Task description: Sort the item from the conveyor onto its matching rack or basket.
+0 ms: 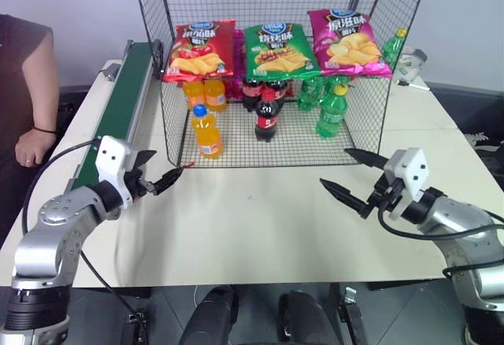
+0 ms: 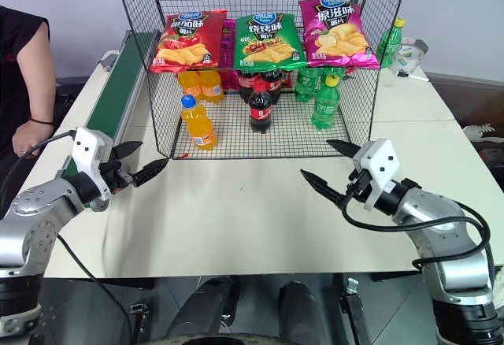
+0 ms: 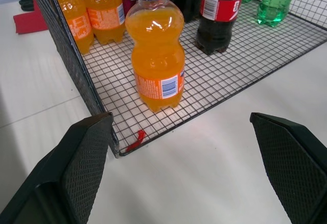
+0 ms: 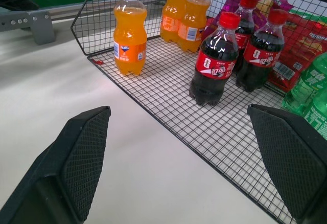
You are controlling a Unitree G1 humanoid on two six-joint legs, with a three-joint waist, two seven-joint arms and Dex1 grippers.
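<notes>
The item, a small orange soda bottle (image 1: 207, 131) with a blue cap, stands upright on the grid floor of the black wire rack (image 1: 236, 153), near its front left corner. It is also in the left wrist view (image 3: 156, 55). My left gripper (image 1: 168, 161) hovers open and empty just outside that corner, a short way from the bottle. Over the table in front of the rack's right side, my right gripper (image 1: 334, 166) is open and holds nothing. The green conveyor (image 1: 126, 93) runs along the table's left edge with nothing on the part in view.
Inside the rack stand two more orange bottles (image 1: 205, 93), cola bottles (image 1: 266, 113) and green bottles (image 1: 331, 110), with chip bags (image 1: 277, 50) on the shelf above. A person (image 1: 24, 85) stands at the left beside the conveyor. A white object (image 1: 409, 65) lies on the table behind the rack, at the right.
</notes>
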